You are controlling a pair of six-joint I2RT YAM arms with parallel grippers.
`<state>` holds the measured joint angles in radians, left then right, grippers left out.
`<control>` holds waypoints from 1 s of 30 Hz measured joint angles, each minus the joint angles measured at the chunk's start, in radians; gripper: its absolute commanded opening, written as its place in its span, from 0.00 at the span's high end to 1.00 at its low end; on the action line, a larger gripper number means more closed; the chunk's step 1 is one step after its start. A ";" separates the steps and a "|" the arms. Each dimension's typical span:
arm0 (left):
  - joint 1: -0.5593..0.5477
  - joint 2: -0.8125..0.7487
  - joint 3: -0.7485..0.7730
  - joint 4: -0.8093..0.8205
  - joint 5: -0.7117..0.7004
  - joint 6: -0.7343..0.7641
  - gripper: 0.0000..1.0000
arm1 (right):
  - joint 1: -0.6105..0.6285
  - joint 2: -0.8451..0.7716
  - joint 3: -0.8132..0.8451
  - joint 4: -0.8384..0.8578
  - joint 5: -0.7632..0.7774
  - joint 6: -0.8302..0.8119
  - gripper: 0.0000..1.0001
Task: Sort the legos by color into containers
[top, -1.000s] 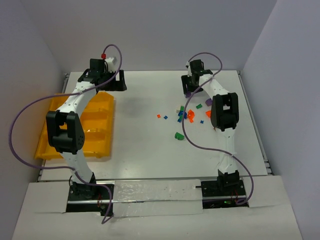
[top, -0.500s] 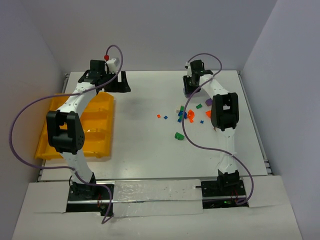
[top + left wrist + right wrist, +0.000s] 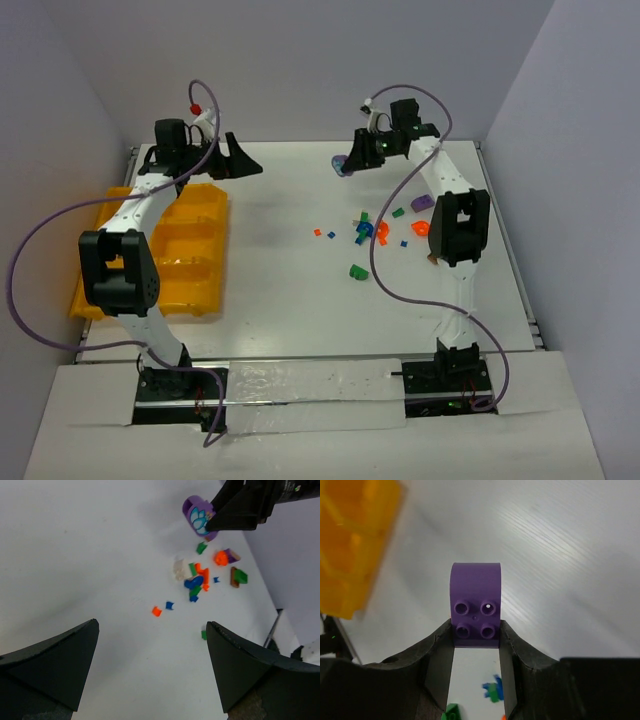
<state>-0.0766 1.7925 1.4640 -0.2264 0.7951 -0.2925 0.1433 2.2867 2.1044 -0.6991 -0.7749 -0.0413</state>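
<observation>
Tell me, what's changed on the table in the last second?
The right arm's jaws closed on a purple brick, lifted it and swung left. The left arm turned slightly, jaws open. The loose legos and yellow tray stayed put.

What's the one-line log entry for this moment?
right gripper: shut on purple brick, off table | left gripper: open, empty | loose legos: on table

The right end effector (image 3: 476, 632) clamps a purple lego (image 3: 475, 597) over the white table (image 3: 560, 555).
</observation>
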 measured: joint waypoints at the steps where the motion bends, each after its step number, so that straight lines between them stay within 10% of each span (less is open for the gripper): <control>1: 0.008 -0.005 -0.005 0.041 0.040 -0.032 0.01 | 0.015 -0.012 0.017 0.005 -0.046 -0.002 1.00; 19: -0.013 0.006 -0.068 0.564 0.466 -0.345 0.07 | 0.229 -0.112 0.068 -0.049 -0.341 -0.116 1.00; 30: -0.071 0.036 -0.090 0.596 0.514 -0.320 0.06 | 0.238 -0.124 0.068 -0.081 -0.344 -0.169 1.00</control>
<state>-0.1476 1.8286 1.3745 0.3694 1.3090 -0.6124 0.3811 2.1624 2.1729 -0.7802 -1.1184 -0.2101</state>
